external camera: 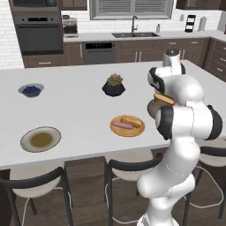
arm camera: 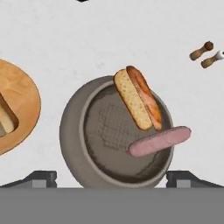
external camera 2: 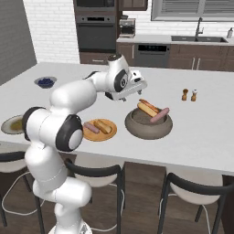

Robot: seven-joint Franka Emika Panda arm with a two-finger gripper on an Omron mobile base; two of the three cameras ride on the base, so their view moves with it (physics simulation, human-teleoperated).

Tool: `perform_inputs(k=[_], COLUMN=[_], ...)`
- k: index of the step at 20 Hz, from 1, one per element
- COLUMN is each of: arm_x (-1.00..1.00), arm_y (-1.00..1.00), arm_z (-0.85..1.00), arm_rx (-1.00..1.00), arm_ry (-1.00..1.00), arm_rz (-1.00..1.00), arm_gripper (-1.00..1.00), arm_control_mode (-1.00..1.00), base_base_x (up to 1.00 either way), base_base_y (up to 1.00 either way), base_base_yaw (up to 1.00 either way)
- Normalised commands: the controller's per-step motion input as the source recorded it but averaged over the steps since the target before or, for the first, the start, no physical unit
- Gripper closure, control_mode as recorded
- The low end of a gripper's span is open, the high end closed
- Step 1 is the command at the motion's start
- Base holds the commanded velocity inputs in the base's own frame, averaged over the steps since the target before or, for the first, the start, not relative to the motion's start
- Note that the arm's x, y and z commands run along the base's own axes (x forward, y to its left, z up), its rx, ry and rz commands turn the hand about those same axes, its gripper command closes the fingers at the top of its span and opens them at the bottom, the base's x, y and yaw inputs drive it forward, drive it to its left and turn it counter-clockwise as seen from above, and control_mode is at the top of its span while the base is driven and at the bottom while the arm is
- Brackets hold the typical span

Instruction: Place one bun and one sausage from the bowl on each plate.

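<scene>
The grey-brown bowl point(external camera 2: 137, 128) point(arm camera: 72, 131) holds one bun point(external camera 2: 147, 109) point(arm camera: 133, 103) leaning on its rim and one sausage point(external camera 2: 159, 115) point(arm camera: 159, 141). My gripper point(arm camera: 111, 179) hangs open above the bowl, its fingertips point(arm camera: 41, 177) wide apart with nothing between them; in the right base view the hand sits just left of the bowl. The orange plate point(external camera 2: 109, 135) point(external camera: 132, 132) point(arm camera: 22, 87) carries a bun point(external camera 2: 103, 126) point(external camera: 131, 120) and a sausage point(external camera 2: 91, 127) point(external camera: 122, 125). The olive-centred plate point(external camera: 40, 139) point(external camera 2: 5, 122) lies bare at the left. In the left base view my arm hides most of the bowl.
A black plant pot point(external camera: 114, 86) and a small bowl of blueberries point(external camera: 31, 90) stand farther back on the island. Two shakers point(external camera 2: 189, 95) point(arm camera: 205, 54) stand beyond the bowl to the right. Bar stools point(external camera: 128, 170) line the near counter edge.
</scene>
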Motion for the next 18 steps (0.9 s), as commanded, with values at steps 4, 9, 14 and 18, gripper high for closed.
perform_inputs(k=[4, 9, 14, 18], arm_x=[0.3, 0.52, 0.59, 0.49], arm_y=[-0.3, -0.27, -0.24, -0.03], arm_z=[-0.41, -0.3, -0.03, -0.05], arm_rx=[0.12, 0.03, 0.0, 0.02], arm_ry=[-0.1, 0.01, 0.09, 0.09], arm_rz=[0.0, 0.0, 0.01, 0.02], arm_gripper=[-1.0, -1.0, -1.0, -1.0], arm_control_mode=[-1.0, -1.0, -1.0, -1.0], base_base_x=[0.0, 0.0, 0.0, 0.0], base_base_y=[0.0, 0.0, 0.0, 0.0], base_base_yaw=[0.0, 0.0, 0.0, 0.0])
